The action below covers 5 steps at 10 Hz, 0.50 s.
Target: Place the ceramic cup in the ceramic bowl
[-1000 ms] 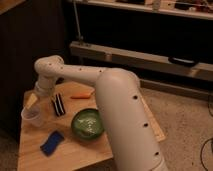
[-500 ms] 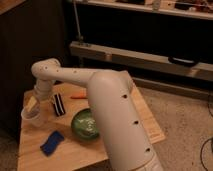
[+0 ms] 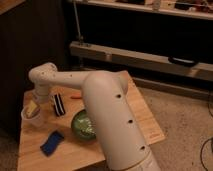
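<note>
Robot gripper [image 3: 34, 106] at the cup [image 3: 29, 118], left edge of a wooden table [image 3: 75, 157].
Gripper sits just over the cup's rim; whether it grips cannot be told. The green bowl [image 3: 80, 127] lies lower centre, apart from the cup and partly behind the arm. Likely the grasping step; next comes lifting the cup and carrying it right.

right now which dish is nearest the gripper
The small whitish ceramic cup, the leftmost dish. The gripper is right at it, while the wide green ceramic bowl sits farther right.
</note>
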Tool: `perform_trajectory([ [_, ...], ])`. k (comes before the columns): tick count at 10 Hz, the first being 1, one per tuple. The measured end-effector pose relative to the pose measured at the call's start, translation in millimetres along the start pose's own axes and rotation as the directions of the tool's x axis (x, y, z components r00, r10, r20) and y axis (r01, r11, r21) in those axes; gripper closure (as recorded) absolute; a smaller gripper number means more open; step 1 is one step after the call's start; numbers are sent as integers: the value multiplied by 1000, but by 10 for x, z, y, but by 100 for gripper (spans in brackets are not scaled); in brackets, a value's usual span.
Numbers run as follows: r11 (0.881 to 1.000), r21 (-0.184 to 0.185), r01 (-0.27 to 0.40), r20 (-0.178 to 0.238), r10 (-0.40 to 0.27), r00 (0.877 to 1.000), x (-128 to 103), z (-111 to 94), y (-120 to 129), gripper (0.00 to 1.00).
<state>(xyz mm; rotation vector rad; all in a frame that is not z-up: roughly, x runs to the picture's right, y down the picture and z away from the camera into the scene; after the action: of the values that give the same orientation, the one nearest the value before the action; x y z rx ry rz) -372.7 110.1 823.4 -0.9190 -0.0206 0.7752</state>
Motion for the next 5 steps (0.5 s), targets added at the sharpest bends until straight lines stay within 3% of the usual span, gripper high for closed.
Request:
perform_trajectory([
  [4, 1000, 12, 6, -18, -5, 1000, -36, 102, -31, 22],
  [5, 1000, 10, 6, -23, -6, 1000, -41, 106, -37, 30],
])
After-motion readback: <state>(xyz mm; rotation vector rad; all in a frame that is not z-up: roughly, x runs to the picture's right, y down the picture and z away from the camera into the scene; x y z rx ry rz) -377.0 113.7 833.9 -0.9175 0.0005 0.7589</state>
